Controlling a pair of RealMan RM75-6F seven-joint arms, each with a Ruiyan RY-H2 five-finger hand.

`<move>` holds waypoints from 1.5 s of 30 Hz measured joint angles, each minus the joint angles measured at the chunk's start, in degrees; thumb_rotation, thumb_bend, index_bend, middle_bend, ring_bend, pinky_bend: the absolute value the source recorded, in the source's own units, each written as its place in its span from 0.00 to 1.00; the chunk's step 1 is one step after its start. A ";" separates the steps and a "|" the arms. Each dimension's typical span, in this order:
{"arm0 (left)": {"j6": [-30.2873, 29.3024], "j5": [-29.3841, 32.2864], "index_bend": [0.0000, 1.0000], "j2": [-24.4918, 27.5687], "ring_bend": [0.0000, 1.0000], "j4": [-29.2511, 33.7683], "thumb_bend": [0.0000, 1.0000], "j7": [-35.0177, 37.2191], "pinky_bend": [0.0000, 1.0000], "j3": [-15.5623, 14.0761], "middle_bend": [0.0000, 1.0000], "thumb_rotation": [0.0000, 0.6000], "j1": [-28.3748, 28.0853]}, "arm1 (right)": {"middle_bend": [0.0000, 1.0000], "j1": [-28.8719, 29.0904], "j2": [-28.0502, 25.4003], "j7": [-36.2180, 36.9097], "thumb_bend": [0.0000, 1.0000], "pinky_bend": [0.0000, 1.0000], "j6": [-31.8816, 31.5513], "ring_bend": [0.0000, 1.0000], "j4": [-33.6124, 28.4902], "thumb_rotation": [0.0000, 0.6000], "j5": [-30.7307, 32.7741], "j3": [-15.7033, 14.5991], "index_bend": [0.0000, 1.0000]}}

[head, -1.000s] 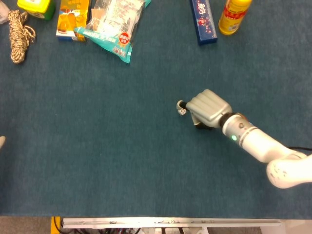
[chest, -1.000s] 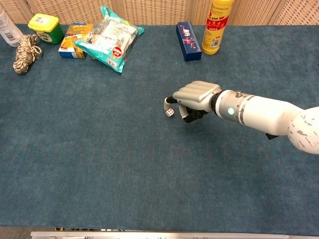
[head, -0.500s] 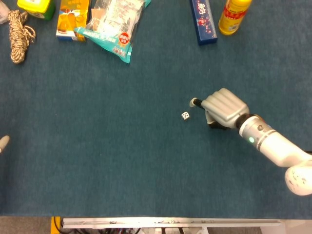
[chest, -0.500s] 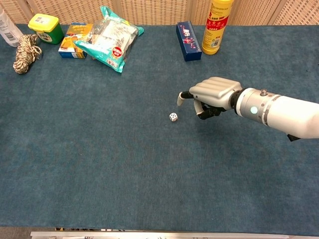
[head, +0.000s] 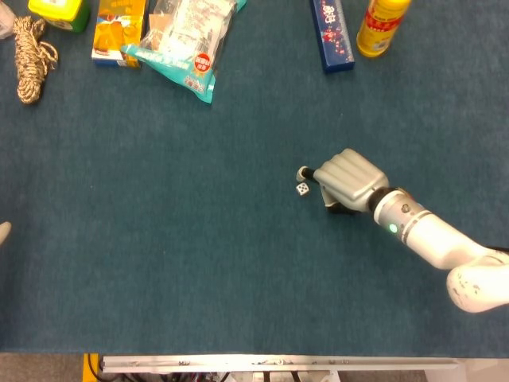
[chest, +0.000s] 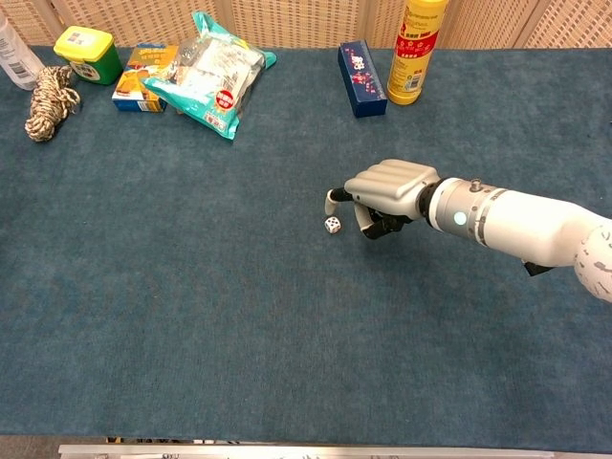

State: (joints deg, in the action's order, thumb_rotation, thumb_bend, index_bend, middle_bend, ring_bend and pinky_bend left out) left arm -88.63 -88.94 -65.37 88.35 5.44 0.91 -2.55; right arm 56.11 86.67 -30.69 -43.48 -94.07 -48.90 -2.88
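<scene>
A small white die (head: 302,189) (chest: 332,225) lies on the blue table cloth (head: 199,263). My right hand (head: 347,179) (chest: 387,191) hovers knuckles up just right of it. One fingertip (head: 303,171) reaches out above the die, with the thumb tucked underneath and a gap between them. The hand holds nothing, and I cannot tell whether the fingertip touches the die. A pale tip (head: 3,231) at the left edge of the head view may be my left hand; too little shows to tell how its fingers lie.
Along the far edge stand a coil of rope (chest: 50,101), a green tub (chest: 87,53), an orange box (chest: 143,76), a teal snack bag (chest: 210,72), a blue box (chest: 361,65) and a yellow bottle (chest: 419,48).
A second ago the fingertip was on the die. The right hand then drew away to the right, leaving the die on the cloth, and has now come back left beside it.
</scene>
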 measured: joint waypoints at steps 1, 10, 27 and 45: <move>0.00 -0.02 0.13 -0.02 0.10 -0.03 0.15 0.02 0.00 0.00 0.18 1.00 0.00 | 1.00 0.00 -0.02 -0.05 1.00 1.00 -0.02 1.00 -0.09 0.80 0.00 -0.07 0.25; -0.28 -0.09 0.13 -0.06 0.10 -0.13 0.15 0.34 0.00 0.13 0.18 1.00 0.04 | 1.00 -0.82 -1.67 0.38 1.00 1.00 -0.63 1.00 -2.63 0.80 -0.60 -1.05 0.25; -0.63 -0.44 0.13 0.04 0.10 0.21 0.15 0.45 0.00 0.15 0.18 1.00 0.06 | 1.00 -4.68 -6.35 3.54 1.00 1.00 -4.68 1.00 -7.78 0.80 -7.16 -1.79 0.25; 0.28 0.93 0.13 -0.21 0.10 -0.74 0.15 -0.24 0.00 0.72 0.17 1.00 -0.24 | 0.38 -23.52 -12.11 5.16 0.42 0.54 -33.18 0.36 -8.03 0.81 -17.15 -4.71 0.20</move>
State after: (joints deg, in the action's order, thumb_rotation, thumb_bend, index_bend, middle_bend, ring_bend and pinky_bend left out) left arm -88.35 -88.02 -65.58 87.61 5.19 1.63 -2.79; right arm 32.59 74.56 -25.52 -76.66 -102.10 -66.05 -7.59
